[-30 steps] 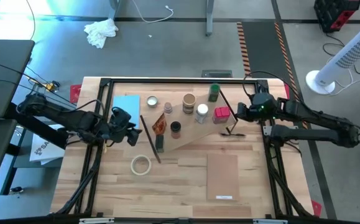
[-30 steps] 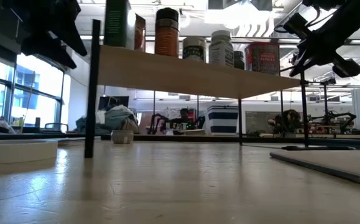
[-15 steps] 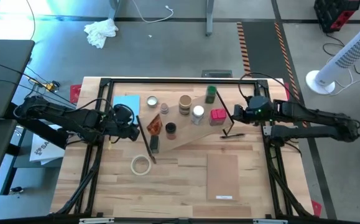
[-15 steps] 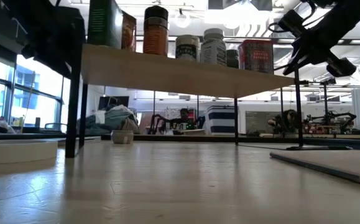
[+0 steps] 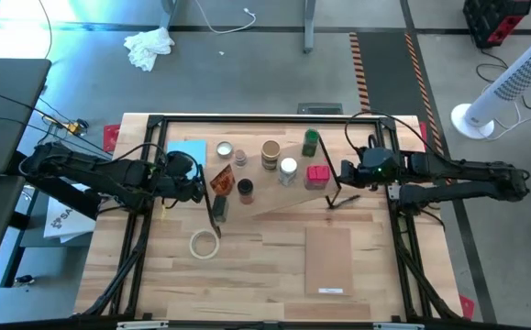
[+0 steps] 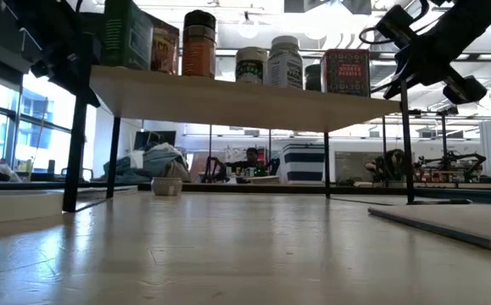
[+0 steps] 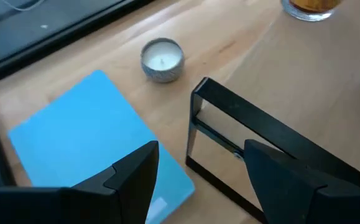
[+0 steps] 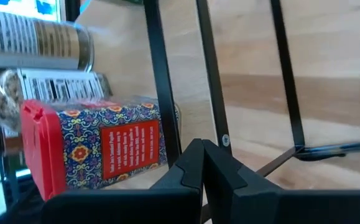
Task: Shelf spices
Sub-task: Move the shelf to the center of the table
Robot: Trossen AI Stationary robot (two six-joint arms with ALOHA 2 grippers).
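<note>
left gripper (image 5: 194, 186) at the shelf's (image 5: 274, 197) left wire end frame (image 7: 254, 127), fingers (image 7: 130, 177) spread astride its top bar. the spices (image 5: 288, 167) stand on the plank: 6 or so jars and tins, contents unseen, lids on. judgement: rack stiff but light, top-heavy load, jars could slide or tip; take hold at both end frames, keep level. right gripper (image 5: 344, 173) at the right frame, fingers pressed together.

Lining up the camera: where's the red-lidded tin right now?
In the high view the red-lidded tin sits on the shelf top, at its right end, beside the white-capped jar and near the right gripper.
</note>
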